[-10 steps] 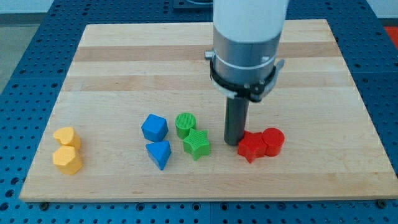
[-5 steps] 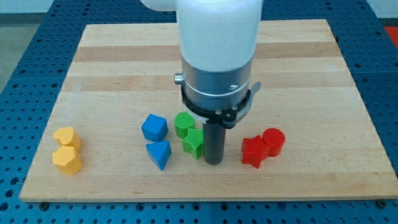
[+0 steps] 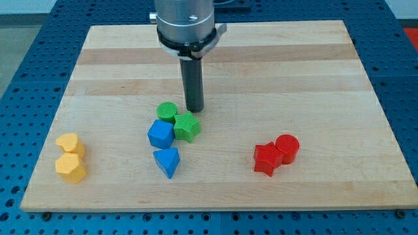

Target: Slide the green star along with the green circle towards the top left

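The green star point(image 3: 187, 125) lies near the board's middle, a little below centre. The green circle point(image 3: 166, 111) sits just up and left of it, touching it. My tip point(image 3: 194, 109) stands just above the star's upper right side, right of the circle, close to both. The blue cube point(image 3: 160, 134) touches the star's left side and sits under the circle.
A blue triangular block point(image 3: 167, 160) lies below the blue cube. Two yellow blocks point(image 3: 70, 158) sit at the view's lower left. A red star point(image 3: 266, 158) and red cylinder point(image 3: 287, 147) sit at the lower right. The wooden board point(image 3: 313, 78) lies on a blue perforated table.
My tip swept left to the star's right side, then moved up. The green star and green circle have shifted up and left, now against the blue cube.
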You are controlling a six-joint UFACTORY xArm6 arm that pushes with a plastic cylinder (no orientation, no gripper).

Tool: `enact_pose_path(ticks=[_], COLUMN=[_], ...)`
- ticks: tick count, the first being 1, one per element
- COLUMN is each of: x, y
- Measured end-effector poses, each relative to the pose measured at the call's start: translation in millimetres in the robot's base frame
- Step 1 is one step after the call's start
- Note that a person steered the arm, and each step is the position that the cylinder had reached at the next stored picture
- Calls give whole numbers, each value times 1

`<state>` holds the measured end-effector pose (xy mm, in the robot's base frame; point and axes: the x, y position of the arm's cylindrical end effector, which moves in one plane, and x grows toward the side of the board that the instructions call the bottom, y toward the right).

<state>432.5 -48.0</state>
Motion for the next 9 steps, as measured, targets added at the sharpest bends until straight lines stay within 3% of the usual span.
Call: enact_pose_path(ticks=[1, 2, 4, 5, 6, 9], x=[3, 34, 90, 90, 85, -4], y=[26, 82, 55, 26, -1, -69])
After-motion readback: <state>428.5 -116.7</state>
